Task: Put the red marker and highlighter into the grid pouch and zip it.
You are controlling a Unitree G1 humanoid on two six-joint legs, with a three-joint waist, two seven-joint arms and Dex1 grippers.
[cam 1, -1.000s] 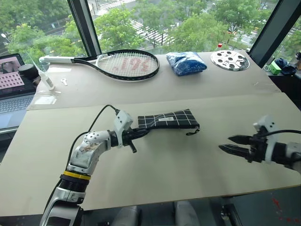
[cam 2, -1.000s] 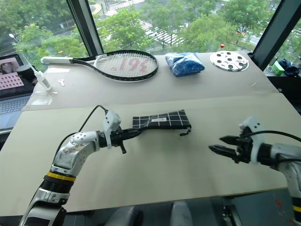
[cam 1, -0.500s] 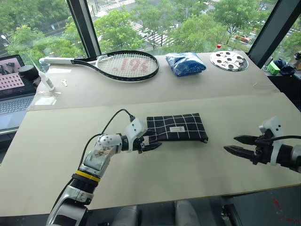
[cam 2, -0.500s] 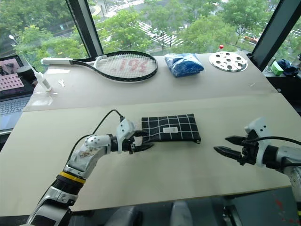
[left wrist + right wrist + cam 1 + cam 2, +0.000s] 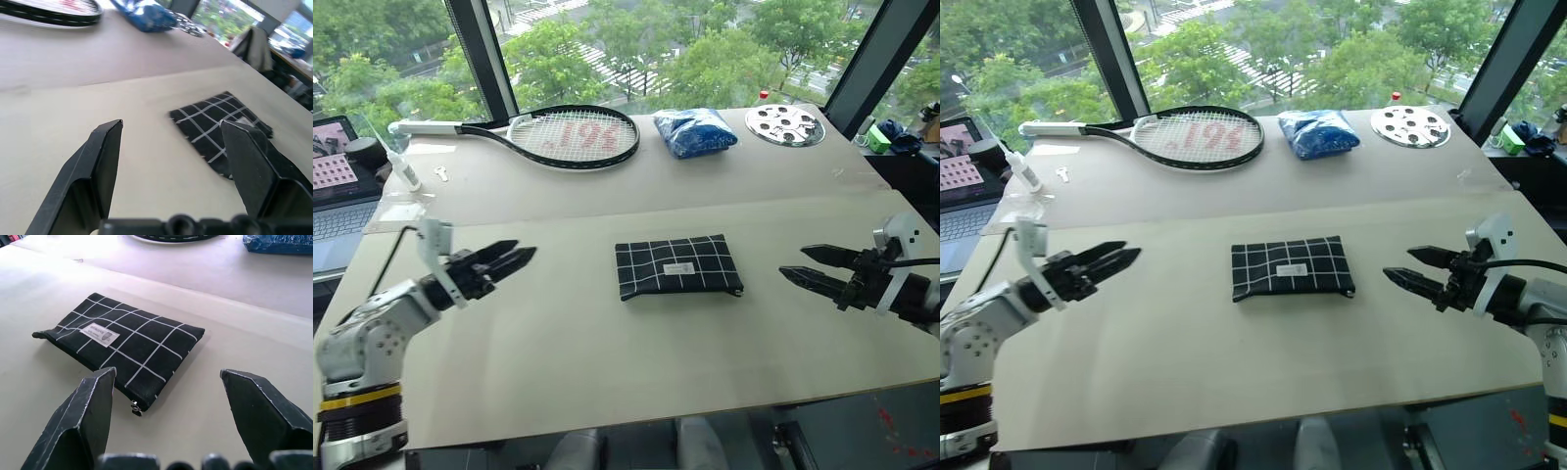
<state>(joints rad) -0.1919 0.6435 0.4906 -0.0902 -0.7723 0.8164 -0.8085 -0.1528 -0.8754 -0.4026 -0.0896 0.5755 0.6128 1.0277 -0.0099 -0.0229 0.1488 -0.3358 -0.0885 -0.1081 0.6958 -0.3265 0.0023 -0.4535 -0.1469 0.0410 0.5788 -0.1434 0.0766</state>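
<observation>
The grid pouch [image 5: 677,266] lies flat in the middle of the table, label up, with its zipper pull [image 5: 133,406] at the near right corner. It also lies in front of both wrist cameras [image 5: 205,122] [image 5: 122,345]. My left gripper [image 5: 524,252] hovers well to the left of the pouch, open and empty, pointing toward it. My right gripper [image 5: 792,260] is open and empty too, a short way off the pouch's right end. The red marker and the highlighter are out of view.
A tennis racket [image 5: 568,135], a blue plastic bag [image 5: 698,130] and a round perforated metal disc [image 5: 783,123] lie along the far side of the table. A laptop [image 5: 337,186] and a white tube [image 5: 406,168] sit at the far left.
My left gripper opened, let go of the pouch's left end and drew back far to the left. The pouch dropped from stretched and lifted to lying flat. My right gripper rose slightly.
</observation>
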